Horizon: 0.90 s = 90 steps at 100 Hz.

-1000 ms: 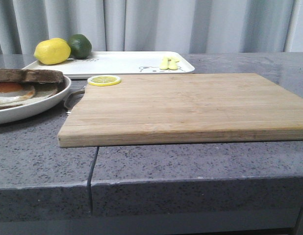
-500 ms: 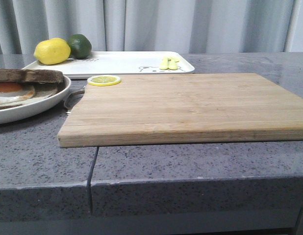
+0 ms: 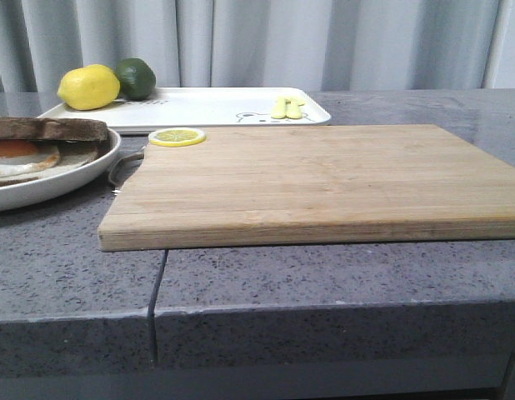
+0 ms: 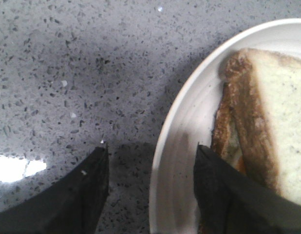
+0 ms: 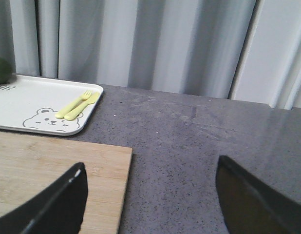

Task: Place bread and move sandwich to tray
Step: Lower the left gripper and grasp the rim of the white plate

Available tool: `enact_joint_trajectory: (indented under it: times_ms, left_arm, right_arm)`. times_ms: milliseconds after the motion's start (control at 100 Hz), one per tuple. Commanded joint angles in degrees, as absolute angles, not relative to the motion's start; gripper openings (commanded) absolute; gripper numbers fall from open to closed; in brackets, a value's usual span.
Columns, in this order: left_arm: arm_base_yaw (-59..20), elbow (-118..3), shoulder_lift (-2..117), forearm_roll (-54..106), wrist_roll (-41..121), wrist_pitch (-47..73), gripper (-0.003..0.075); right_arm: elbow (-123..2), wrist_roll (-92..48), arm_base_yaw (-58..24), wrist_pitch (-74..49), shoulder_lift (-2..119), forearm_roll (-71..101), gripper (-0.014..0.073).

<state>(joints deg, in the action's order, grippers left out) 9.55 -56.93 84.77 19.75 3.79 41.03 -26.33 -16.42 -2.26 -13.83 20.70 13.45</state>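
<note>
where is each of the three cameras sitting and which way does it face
Front view: low at the counter's near edge, facing forward over the wooden cutting board toward the curtain; no robot parts show.
Left wrist view: above the grey counter, looking down on the round white plate with the sandwich; open left gripper over the rim.
Right wrist view: over the board, facing the curtain; open right gripper.
Front and right wrist views share the white rectangular bear tray.

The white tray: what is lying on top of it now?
On the tray lie a lemon, a lime and a small yellow fork and spoon. The lemon hides whatever lies behind it.
</note>
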Motion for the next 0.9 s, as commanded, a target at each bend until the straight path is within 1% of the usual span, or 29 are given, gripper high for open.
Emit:
enact_joint_trajectory:
  times_ms: [0,600,700,890]
  left_arm:
    - [9.64,-58.76,83.23,21.17,3.75,39.49,0.0366]
    - [9.64,-58.76,83.23,21.17,3.75,39.75,0.0363]
    - [9.64,-58.76,83.23,21.26,3.75,39.99,0.031]
    - [9.64,-58.76,83.23,21.26,3.75,40.62,0.0162]
  right_arm:
    - [-27.79,-16.33,-1.82,-9.09,21.07,13.12,0.0549]
    - [-27.79,-16.33,-1.82,-9.09,21.07,13.17,0.0549]
    - [-27.79,-16.33,-1.82,-9.09,21.07,13.17,0.0549]
    - [-27.79,-16.33,-1.82,-9.09,21.07,13.17,0.0549]
